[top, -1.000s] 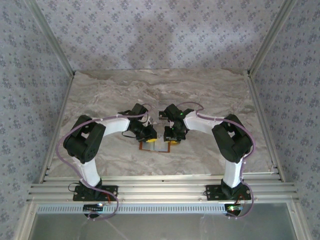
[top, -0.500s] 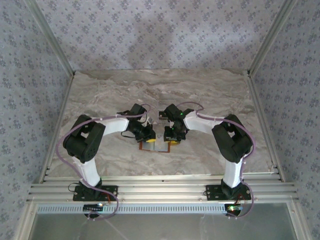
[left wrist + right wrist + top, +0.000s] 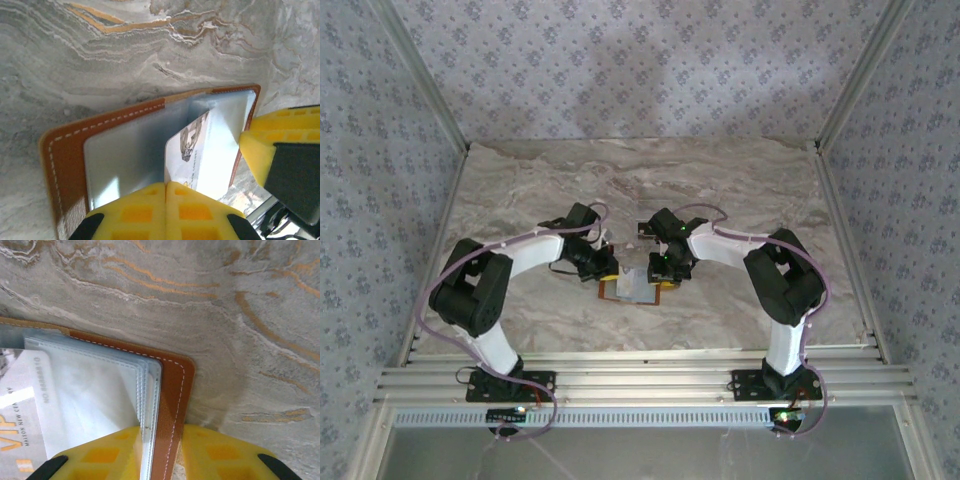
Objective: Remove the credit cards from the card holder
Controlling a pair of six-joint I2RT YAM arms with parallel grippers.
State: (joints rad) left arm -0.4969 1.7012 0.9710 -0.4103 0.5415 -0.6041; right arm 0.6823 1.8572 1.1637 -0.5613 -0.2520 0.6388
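The orange-brown card holder [image 3: 632, 290] lies open on the marble table, its grey-blue inside [image 3: 130, 150] facing up. A whitish credit card [image 3: 210, 150] with a small dark drawing sticks out of a sleeve at a slant. My left gripper [image 3: 165, 185] is shut on that card's near corner. Its other end [image 3: 27, 405], printed with "VIP" lettering, shows in the right wrist view. My right gripper [image 3: 160, 432] is part open around the holder's stitched cover edge [image 3: 172, 390] and the clear sleeves [image 3: 147, 390]. In the top view both grippers meet over the holder, left [image 3: 608, 272] and right [image 3: 663, 272].
The marble tabletop [image 3: 640, 190] stretches away behind the holder. Aluminium frame rails [image 3: 640, 380] run along the near edge and up both sides. Patterned walls enclose the space. My right gripper's yellow finger [image 3: 280, 145] sits close beside the card in the left wrist view.
My left gripper has closed fully and its arm has swung to the left. More pale card surface shows over the holder now. The right arm has stayed in place.
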